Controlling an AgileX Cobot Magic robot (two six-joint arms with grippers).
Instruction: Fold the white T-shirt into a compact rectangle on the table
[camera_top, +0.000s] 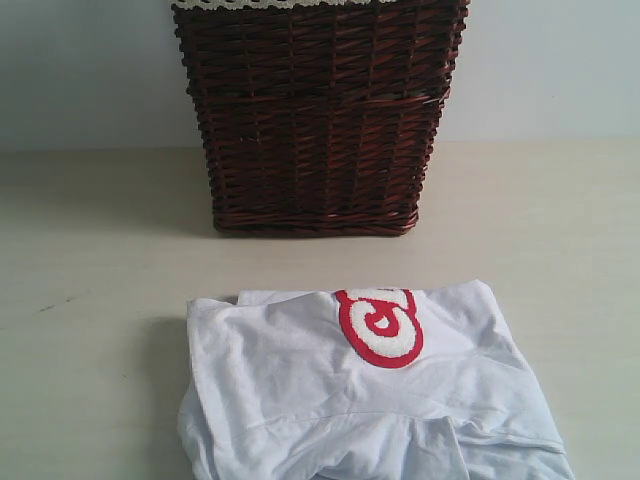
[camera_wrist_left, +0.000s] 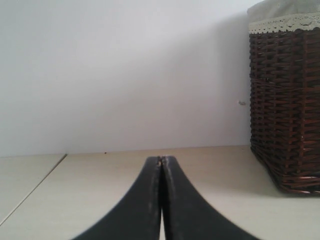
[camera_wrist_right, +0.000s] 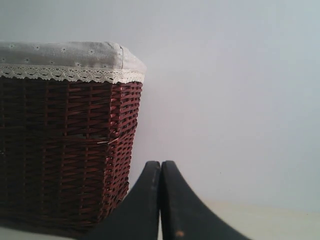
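The white T-shirt (camera_top: 370, 400) lies loosely folded on the table (camera_top: 90, 300) at the front, reaching past the lower edge of the exterior view. A red patch with white letters (camera_top: 380, 325) shows on its far edge. Neither gripper appears in the exterior view. My left gripper (camera_wrist_left: 161, 159) is shut with nothing between its black fingers, high over the bare table with the basket off to one side. My right gripper (camera_wrist_right: 160, 163) is shut and empty too, well in front of the basket. The shirt is out of sight in both wrist views.
A dark brown wicker basket (camera_top: 315, 120) with a grey lace-trimmed liner (camera_wrist_right: 65, 62) stands at the back of the table, behind the shirt. A pale wall (camera_top: 560, 70) rises behind it. A seam (camera_wrist_left: 35, 182) runs across the tabletop in the left wrist view.
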